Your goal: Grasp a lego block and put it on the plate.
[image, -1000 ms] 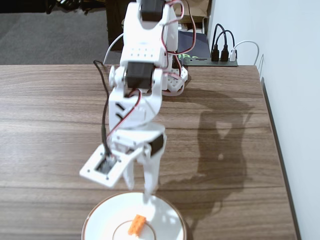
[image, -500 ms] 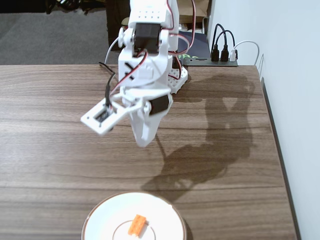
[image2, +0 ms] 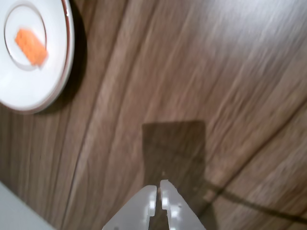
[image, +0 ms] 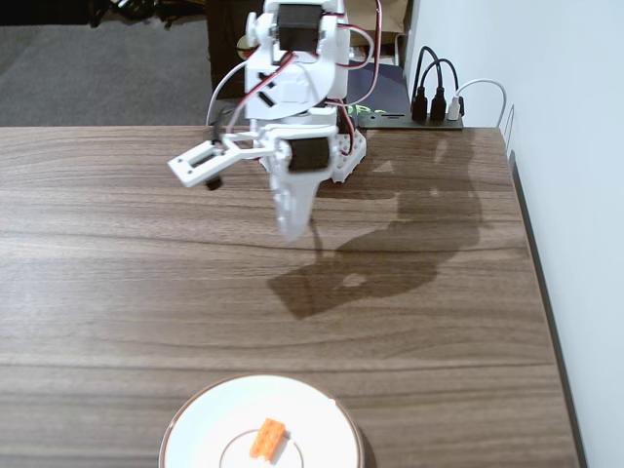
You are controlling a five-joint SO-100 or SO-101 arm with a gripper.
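Your small orange plastic lego block [image: 267, 438] lies on the large round white plate [image: 195, 434], inside its faint inner circle, at the near edge of the dark wood-grain table [image: 117, 253] in the fixed view. In the wrist view the block [image2: 30, 46] and plate [image2: 57, 72] sit in the upper left corner. Your white two-finger gripper [image2: 158, 190] hangs above bare wood, well apart from the plate, its fingertips together and holding nothing.
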